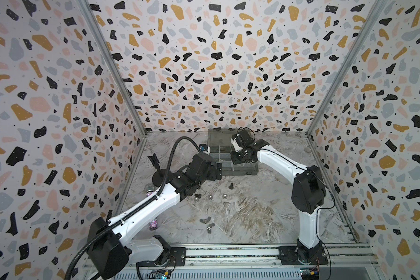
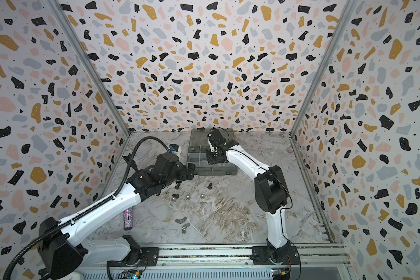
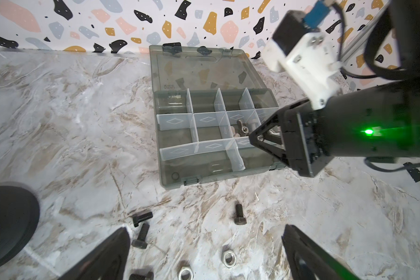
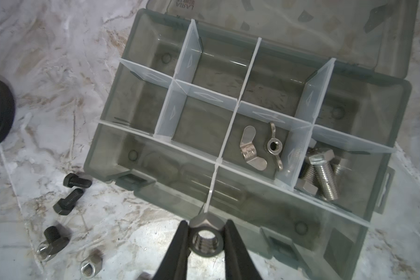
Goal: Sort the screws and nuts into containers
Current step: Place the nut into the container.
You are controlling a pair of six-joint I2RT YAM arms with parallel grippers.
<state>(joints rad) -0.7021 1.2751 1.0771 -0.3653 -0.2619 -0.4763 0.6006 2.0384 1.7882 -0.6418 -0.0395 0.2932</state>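
Observation:
The grey organizer box (image 1: 240, 172) stands open at the back, its containers split by pale partitions (image 4: 230, 121). My right gripper (image 4: 206, 230) is shut on a silver hex nut (image 4: 206, 238), held above the box's front edge. One compartment holds two wing nuts (image 4: 251, 150), and the one beside it holds silver screws (image 4: 323, 174). My left gripper (image 3: 205, 230) hangs open over the table in front of the box. Below it lie black screws (image 3: 239, 214) and loose hex nuts (image 3: 229, 258). Cap nuts (image 1: 210, 197) and wing nuts (image 1: 205, 221) lie nearer the front.
A black round-based stand (image 1: 159, 175) sits at the left by the left arm. A glittery purple microphone (image 2: 128, 218) lies under that arm. The box lid (image 3: 199, 68) lies flat, open toward the back wall. Patterned walls close in three sides.

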